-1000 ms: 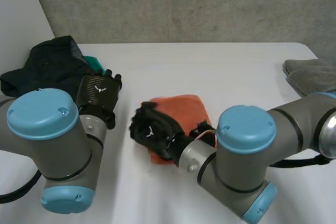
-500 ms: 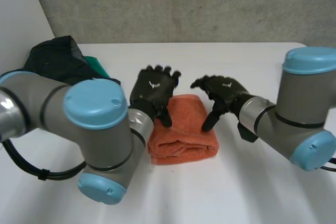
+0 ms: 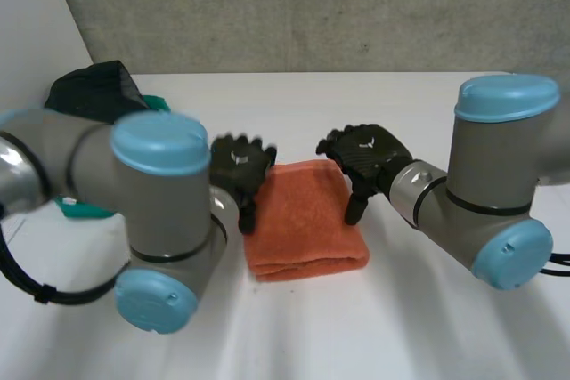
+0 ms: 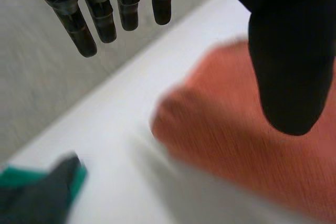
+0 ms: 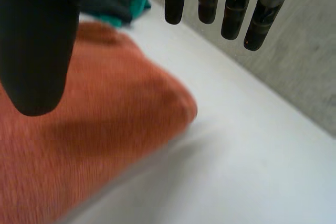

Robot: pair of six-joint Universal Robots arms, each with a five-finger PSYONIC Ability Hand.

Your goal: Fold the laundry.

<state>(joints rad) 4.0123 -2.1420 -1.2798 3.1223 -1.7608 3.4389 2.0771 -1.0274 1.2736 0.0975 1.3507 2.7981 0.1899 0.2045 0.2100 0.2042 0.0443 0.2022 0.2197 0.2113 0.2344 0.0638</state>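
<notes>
Left hand [image 3: 239, 165] is now sitting lower and further left than half a second ago. It has come off the far corner of the orange folded terry towel [image 3: 307, 229] and is hanging at its left edge. Right hand [image 3: 367, 153] is also moving, now over the far right corner.

I'm reading the left hand as wide open. In its wrist view the fingers [image 4: 84, 30] are running straight, the thumb is pointing down over the orange cloth, and nothing is being gripped. I'm reading the right hand the same way: fingers [image 5: 210, 3] straight, thumb well apart from them and hanging over the towel's right side, holding nothing. I can't tell whether either thumb is touching the cloth.

The towel is lying flat between the two hands, with its folded thick edge facing the robot, on the white tabletop [image 3: 401, 327].

The left arm [image 3: 151, 193] is crossing in front of a dark heap of clothing [image 3: 93, 86] at the table's far left. A green cloth [image 3: 158, 104] is poking out beside that heap. A grey concrete wall [image 3: 312, 6] is running behind the table.
</notes>
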